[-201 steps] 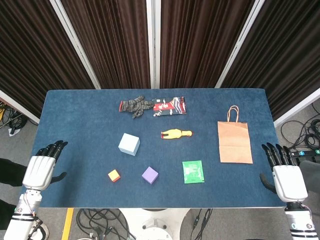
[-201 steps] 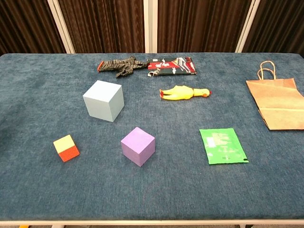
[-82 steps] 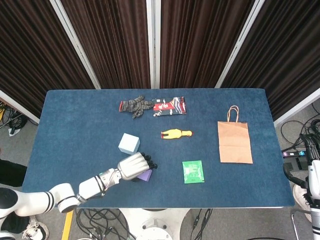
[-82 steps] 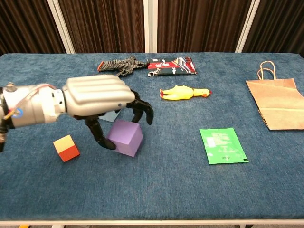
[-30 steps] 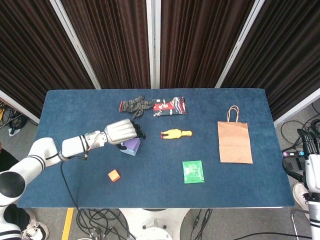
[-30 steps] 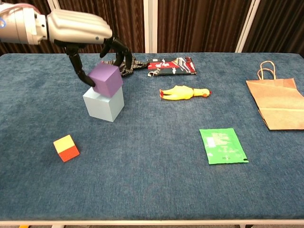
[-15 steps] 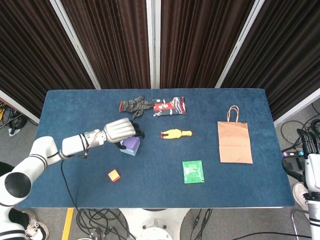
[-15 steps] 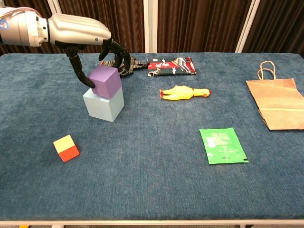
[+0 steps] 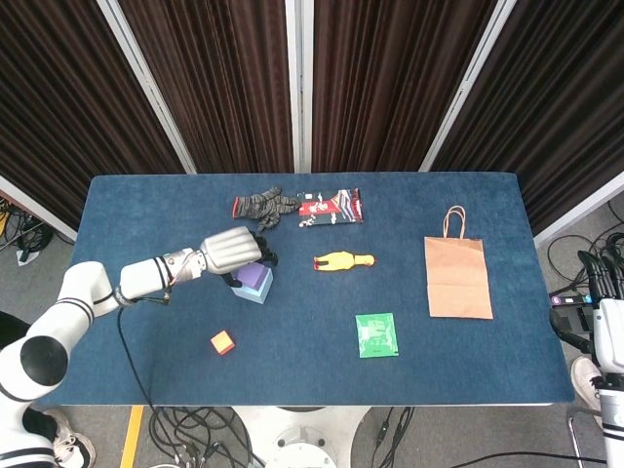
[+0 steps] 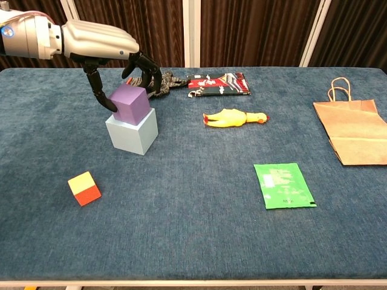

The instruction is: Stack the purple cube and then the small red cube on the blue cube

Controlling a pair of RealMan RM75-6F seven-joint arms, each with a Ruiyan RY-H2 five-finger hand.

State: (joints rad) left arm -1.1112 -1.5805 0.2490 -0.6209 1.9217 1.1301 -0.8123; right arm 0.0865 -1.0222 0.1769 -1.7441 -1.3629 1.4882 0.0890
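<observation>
The purple cube [image 10: 130, 103] [image 9: 255, 277] sits flat on the pale blue cube [image 10: 133, 133] [image 9: 250, 292], left of the table's middle. My left hand [image 10: 100, 39] [image 9: 232, 252] hovers over the stack from the left. Its fingers arch apart over the purple cube, the thumb close beside the cube's left face. The small red cube with a yellow top [image 10: 84, 188] [image 9: 222, 341] lies alone toward the front left. My right hand [image 9: 609, 312] hangs off the table's right edge, fingers straight and empty; the chest view does not show it.
A dark glove [image 9: 263, 206] and a red-black snack packet [image 9: 330, 207] lie at the back. A yellow rubber chicken [image 9: 343, 260] is just right of the stack. A green sachet [image 9: 376, 334] and a flat brown paper bag [image 9: 457, 276] lie on the right.
The purple cube has settled off-centre on the blue cube. My left hand's fingers have drawn closer together, and the hand has carried the cube there from the table. The right hand has moved a little further right.
</observation>
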